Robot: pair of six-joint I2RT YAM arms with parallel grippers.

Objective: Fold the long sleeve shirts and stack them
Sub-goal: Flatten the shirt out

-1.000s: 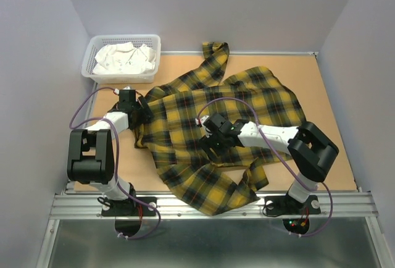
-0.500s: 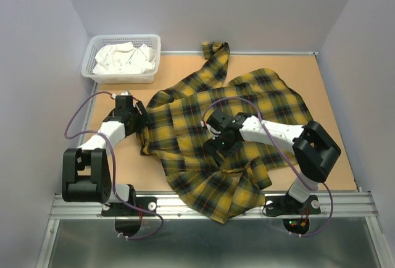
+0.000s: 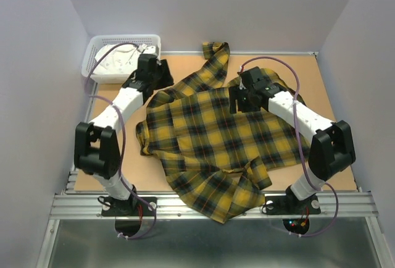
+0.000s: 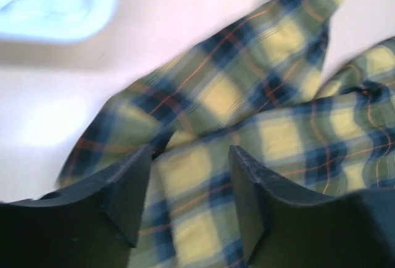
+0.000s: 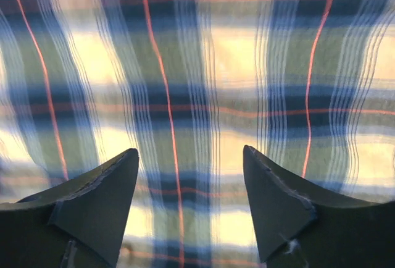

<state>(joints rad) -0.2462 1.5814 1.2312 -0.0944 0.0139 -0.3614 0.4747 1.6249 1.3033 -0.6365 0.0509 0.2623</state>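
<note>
Looks like the flattening-out stage to me, no fold made yet. The shirt [image 3: 216, 138] lies rumpled across the middle of the table [image 3: 123, 157], with one sleeve trailing toward the far edge. The left gripper [image 4: 190, 152] and right gripper [image 5: 190, 152] both hover over its far part, jaws spread wide, holding nothing. Next they probably need to drop and pinch the far sleeve and the far side edge of the body.

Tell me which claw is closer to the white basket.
The left claw: it hangs open over the far-left edge of the plaid shirt, just beside the white basket. The right claw is over the shirt's far-right part, away from it.
</note>
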